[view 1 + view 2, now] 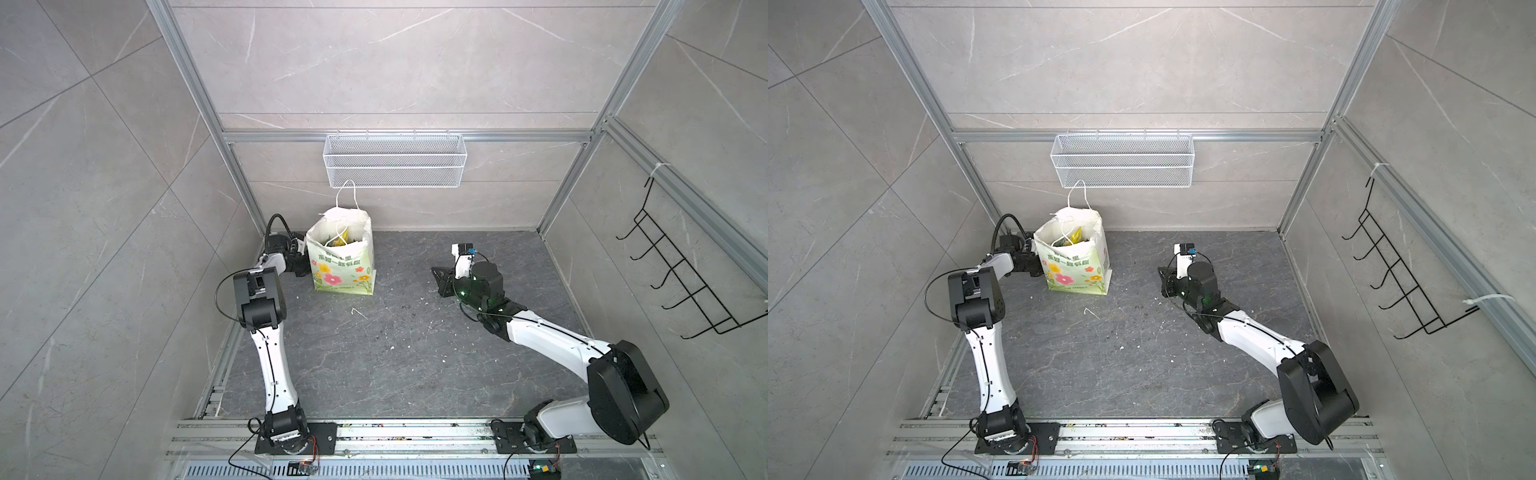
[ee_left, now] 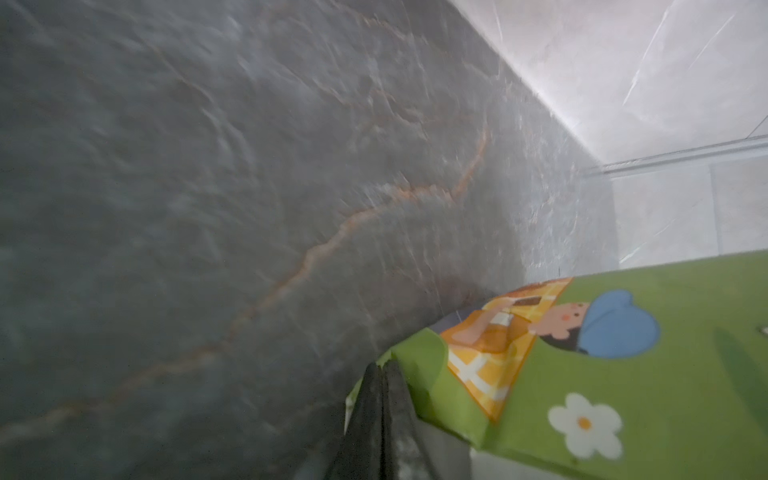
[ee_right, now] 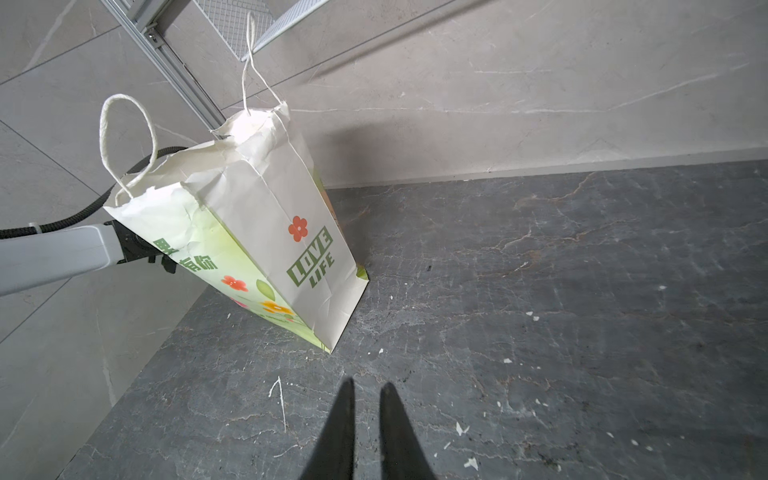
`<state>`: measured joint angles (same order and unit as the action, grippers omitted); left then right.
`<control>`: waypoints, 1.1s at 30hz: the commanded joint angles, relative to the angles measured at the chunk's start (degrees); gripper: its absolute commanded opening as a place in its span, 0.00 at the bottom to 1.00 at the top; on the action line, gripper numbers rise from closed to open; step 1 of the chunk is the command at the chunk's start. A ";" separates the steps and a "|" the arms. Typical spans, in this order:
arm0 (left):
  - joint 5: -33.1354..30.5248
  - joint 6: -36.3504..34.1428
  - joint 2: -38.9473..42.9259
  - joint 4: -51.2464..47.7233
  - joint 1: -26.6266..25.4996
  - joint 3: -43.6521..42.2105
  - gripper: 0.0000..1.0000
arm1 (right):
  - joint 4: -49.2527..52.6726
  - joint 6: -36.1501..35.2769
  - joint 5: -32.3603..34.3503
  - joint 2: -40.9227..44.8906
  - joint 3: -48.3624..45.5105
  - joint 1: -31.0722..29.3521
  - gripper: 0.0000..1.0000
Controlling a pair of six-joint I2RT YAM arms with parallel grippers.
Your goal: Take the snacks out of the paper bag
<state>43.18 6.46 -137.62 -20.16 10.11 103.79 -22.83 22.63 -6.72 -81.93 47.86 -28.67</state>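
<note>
At far left of floor (image 1: 415, 353), paper bag (image 1: 340, 270) stood upright, long axis vertical, mouth up, snacks (image 1: 338, 240) inside. Left gripper (image 2: 381, 365) closed tight at bag's left side; right gripper (image 3: 368, 382) slightly parted, empty, well apart.

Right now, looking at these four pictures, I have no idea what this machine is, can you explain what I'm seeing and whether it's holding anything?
It is a pair of robot arms, a left arm and a right arm, each ending in a two-finger gripper. Two pictures look down from overhead, nearly the same view; the other two come from cameras on the wrists. On the dark stone-look table stands a flowered paper bag, open on top, with snacks showing inside. A white wire basket hangs on the back wall. The left gripper is shut, low beside the bag; I cannot tell whether it pinches the paper. The right gripper is slightly open, empty, apart from the bag and pointing toward it.
</note>
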 commanded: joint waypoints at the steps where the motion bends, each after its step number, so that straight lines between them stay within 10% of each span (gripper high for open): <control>1: -2.79 -3.10 8.50 -0.21 -2.53 -3.03 0.00 | 1.69 -2.35 -0.26 0.31 1.62 -0.25 0.19; 6: -2.05 2.15 12.24 2.31 -3.75 -9.40 0.00 | 6.23 -3.81 -1.74 0.66 5.11 -0.23 0.57; 8: -3.53 3.18 13.73 2.71 -5.03 -11.94 0.00 | 3.79 -2.29 -0.25 1.34 4.32 -0.04 0.98; 16: -6.68 10.06 18.57 7.52 -8.95 -21.69 0.00 | 11.39 9.05 -11.87 -0.13 8.75 8.98 0.88; 33: -10.55 13.90 20.87 15.74 -18.15 -28.43 0.00 | 17.29 9.16 3.23 4.38 6.93 10.80 0.82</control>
<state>31.73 18.81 -118.26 -7.16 -5.85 74.74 -6.63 30.55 -6.17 -79.66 55.11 -18.33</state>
